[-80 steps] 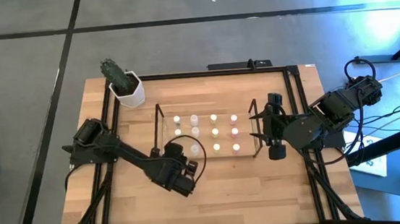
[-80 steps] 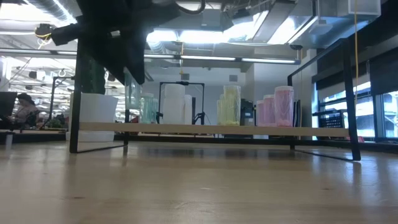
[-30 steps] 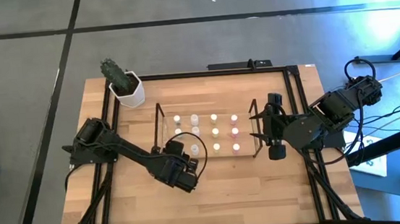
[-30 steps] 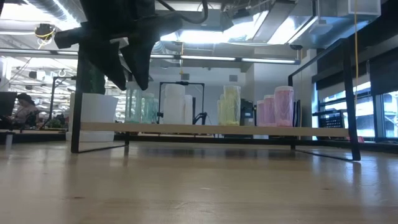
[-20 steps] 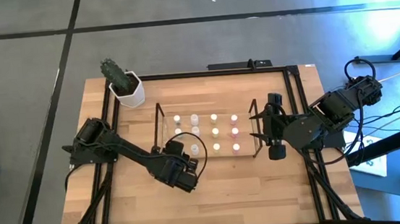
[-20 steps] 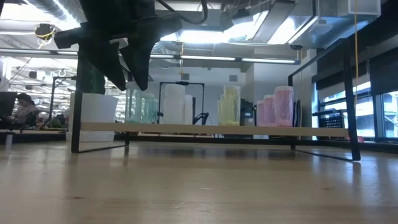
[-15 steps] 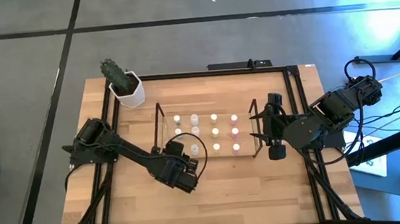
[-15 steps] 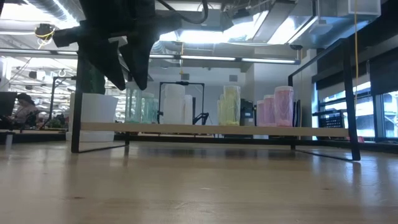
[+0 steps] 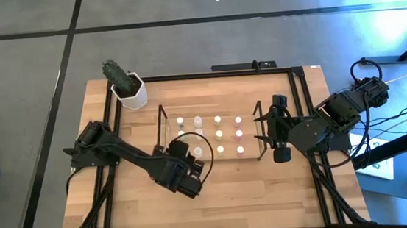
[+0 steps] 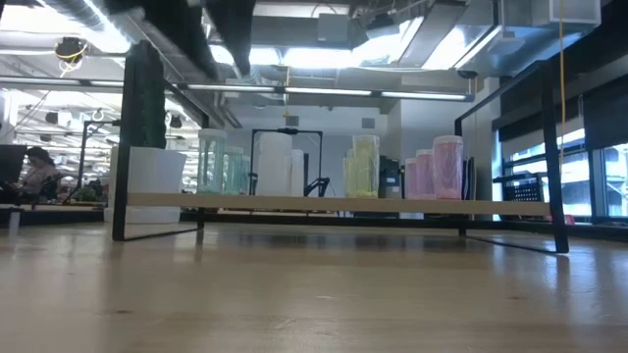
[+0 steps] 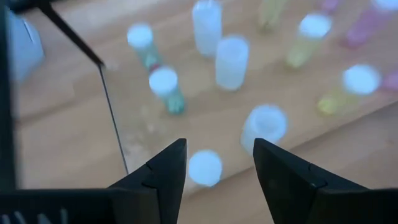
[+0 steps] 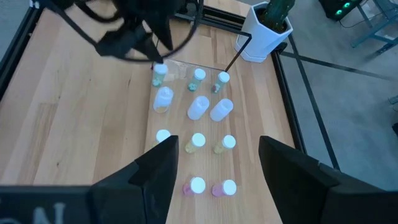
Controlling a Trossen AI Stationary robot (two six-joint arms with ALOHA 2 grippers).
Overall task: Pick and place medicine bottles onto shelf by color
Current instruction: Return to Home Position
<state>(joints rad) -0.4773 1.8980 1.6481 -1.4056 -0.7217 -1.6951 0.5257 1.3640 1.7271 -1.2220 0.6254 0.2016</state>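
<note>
Left gripper (image 11: 217, 149): positioned at the near-left corner of the shelf (image 9: 164, 125), above shelf level. Jaws released, nothing between them.

Bottles (image 9: 219, 135): every bottle in view stands upright on the shelf. They are grouped in colour lines running near to far: greenish at the shelf's left end, then white, yellowish, and pink at the right end.

Right gripper (image 12: 217, 149): waits just outside the shelf's right end. Jaws spread, empty.

Plant pot (image 9: 131, 93): beyond the shelf's far-left corner, well apart from both arms.

Step in hand, as judged: sorting appears complete and the left arm is returning to rest. The next move calls for lifting away from the shelf without brushing its upright end or the nearest greenish bottle.
</note>
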